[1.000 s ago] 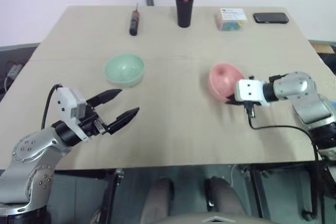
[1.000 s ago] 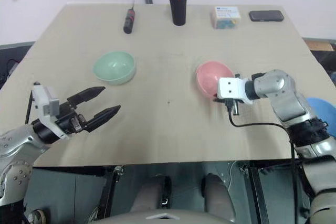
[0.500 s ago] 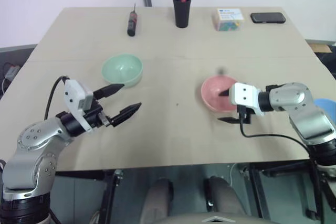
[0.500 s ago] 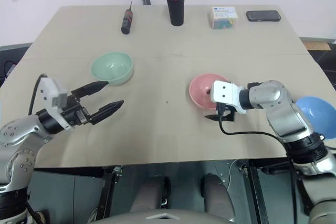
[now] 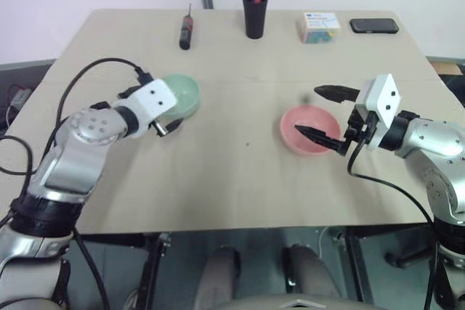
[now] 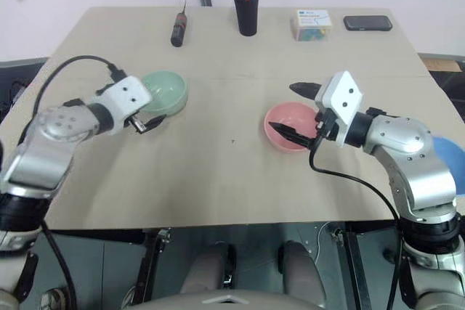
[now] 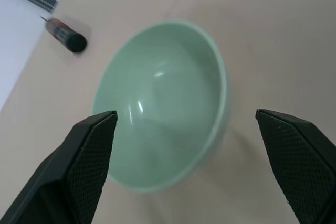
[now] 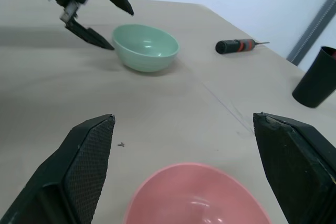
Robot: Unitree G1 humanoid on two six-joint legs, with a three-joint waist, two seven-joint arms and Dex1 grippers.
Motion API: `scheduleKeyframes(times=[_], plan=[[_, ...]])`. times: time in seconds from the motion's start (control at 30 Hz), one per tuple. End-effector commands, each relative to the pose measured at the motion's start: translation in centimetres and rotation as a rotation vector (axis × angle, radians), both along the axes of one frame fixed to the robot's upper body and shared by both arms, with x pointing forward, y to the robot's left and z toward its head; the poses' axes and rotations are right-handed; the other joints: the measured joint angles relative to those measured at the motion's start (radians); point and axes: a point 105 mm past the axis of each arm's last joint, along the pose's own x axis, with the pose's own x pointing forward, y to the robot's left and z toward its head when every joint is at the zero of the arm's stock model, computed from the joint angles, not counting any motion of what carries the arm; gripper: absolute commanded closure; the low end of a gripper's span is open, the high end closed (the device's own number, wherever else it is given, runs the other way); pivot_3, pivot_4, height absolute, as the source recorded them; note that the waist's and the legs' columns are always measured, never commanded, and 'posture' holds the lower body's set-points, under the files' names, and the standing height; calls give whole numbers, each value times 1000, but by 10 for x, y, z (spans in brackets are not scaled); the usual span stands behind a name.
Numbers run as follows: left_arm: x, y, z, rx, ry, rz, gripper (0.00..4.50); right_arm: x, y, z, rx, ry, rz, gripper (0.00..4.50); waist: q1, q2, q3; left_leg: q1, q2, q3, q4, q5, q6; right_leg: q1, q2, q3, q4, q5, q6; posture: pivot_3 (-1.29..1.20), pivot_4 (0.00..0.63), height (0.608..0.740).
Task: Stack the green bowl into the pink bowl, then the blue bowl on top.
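Overhead, in the left eye view, a pale beige wooden tabletop [image 5: 240, 179] is seen carrying the small round mint-green plastic bowl [image 5: 183, 93] on its left half and the small round salmon-pink plastic bowl [image 5: 309, 129] on its right half, well apart. Along the far edge are lined a black-handled screwdriver [image 5: 186, 33], a black pen cup [image 5: 255, 14], a small clear box [image 5: 320, 25] and a black phone [image 5: 374, 25]. The left claw [image 5: 168, 124] is found just beside the green bowl's near side, largely covered by its white housing. The right claw [image 5: 325, 116] is spread wide, one finger over the pink bowl's hollow, the other above its far rim.

From the right eye view, one addition is offered: the small round sky-blue plastic bowl [image 6: 452, 159], seen on the tabletop at the picture's right edge behind the right arm.

Through the left wrist view, the left claw's black fingers [image 7: 86, 163] are shown wide apart, the green bowl lying upright between and ahead of them, untouched.

Through the right wrist view, the pink bowl's rim is seen close between the wide fingers [image 8: 84, 171], with the green bowl and left claw beyond.
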Motion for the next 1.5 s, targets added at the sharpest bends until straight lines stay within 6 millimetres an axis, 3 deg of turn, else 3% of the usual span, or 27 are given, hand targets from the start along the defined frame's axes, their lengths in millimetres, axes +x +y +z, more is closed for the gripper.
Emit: scheduleKeyframes(times=[0.03,0.1,0.13,0.23,0.33,0.37,0.57,0.8,0.97,1.17,1.3,1.4,1.5], plan=[[10,-3,2,72,1,-39,693,-8,9,9,29,-61,15,0,2,0,0,-1,0,0,0,0,0,-1,0,0,0,0,0,0,150,740],[14,-5,0,79,10,-53,1440,-9,10,9,34,-62,8,0,5,0,0,-3,0,0,0,0,0,-3,0,0,-1,0,0,0,150,740],[16,-6,-1,81,13,-62,2066,-10,10,8,35,-62,1,0,6,0,0,-4,0,0,0,0,0,-3,0,0,-1,0,0,0,150,740],[22,-10,-2,81,19,-83,3050,-13,7,7,36,-64,-19,0,10,0,0,-5,0,-1,1,0,0,-3,0,-1,-1,0,0,0,150,740],[23,-18,0,56,19,-126,4336,-14,5,8,38,-65,-36,0,8,0,0,-6,0,-1,3,0,0,-4,-1,-2,0,0,0,0,150,740],[21,-24,2,33,24,-165,4460,-15,3,7,37,-67,-50,0,8,-1,0,-6,0,-1,3,0,0,-4,-1,-2,0,0,0,0,150,740],[8,-54,21,-58,70,-367,4460,-22,-13,4,29,-62,-130,0,9,-1,0,-12,0,-5,5,0,0,-7,-1,-5,0,0,0,0,150,740],[-12,-135,54,-128,90,-769,4460,-38,-46,-6,13,-36,-312,0,30,-1,0,-14,-1,-8,7,0,0,-6,-1,-9,0,0,0,0,150,740],[-16,-188,46,-76,143,-1020,4460,-59,-64,-16,12,-13,-457,0,33,0,-1,-13,-2,-10,9,0,0,-4,-1,-10,0,0,0,0,150,740],[-13,-213,28,20,179,-1171,4460,-83,-77,-34,12,31,-574,0,10,0,-1,-13,-1,-11,10,0,0,-3,0,-9,1,0,0,0,150,740],[-8,-219,31,45,162,-1215,4460,-103,-87,-48,6,77,-626,0,10,0,-1,-13,-2,-12,11,0,0,-3,0,-10,1,0,0,0,150,740],[-12,-225,34,45,165,-1279,3557,-113,-87,-53,17,99,-637,0,9,0,-1,-13,-2,-12,11,0,0,-2,0,-10,0,0,0,0,150,740],[-18,-229,36,41,156,-1341,2316,-117,-87,-53,26,92,-646,0,4,0,-1,-13,-2,-12,13,0,0,-1,0,-10,1,0,1,0,150,740]])
